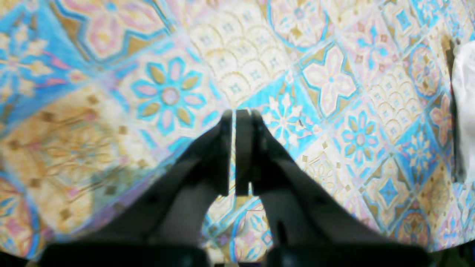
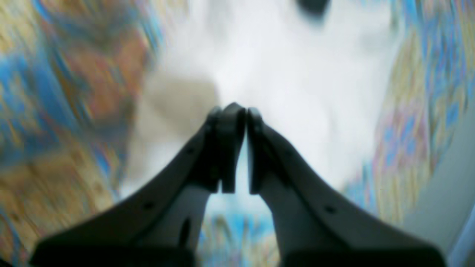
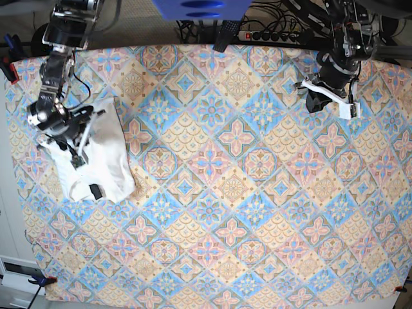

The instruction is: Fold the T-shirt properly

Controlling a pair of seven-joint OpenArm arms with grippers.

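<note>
T-shirt (image 3: 96, 161) folded, compact, near left edge of patterned tablecloth (image 3: 244, 193). My right gripper (image 2: 237, 111) above it, jaws nearly together, empty. My left gripper (image 1: 239, 115) closed, empty, far right corner. Risk: right jaws snagging top layer, undoing fold.

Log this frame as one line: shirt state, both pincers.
T-shirt: folded bundle, white side up, on tablecloth | right pincer: shut, empty, above T-shirt | left pincer: shut, empty, over bare tablecloth, away from T-shirt

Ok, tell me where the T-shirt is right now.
In the base view, the T-shirt lies folded on the patterned tablecloth near the left edge, directly under the right gripper.
</note>
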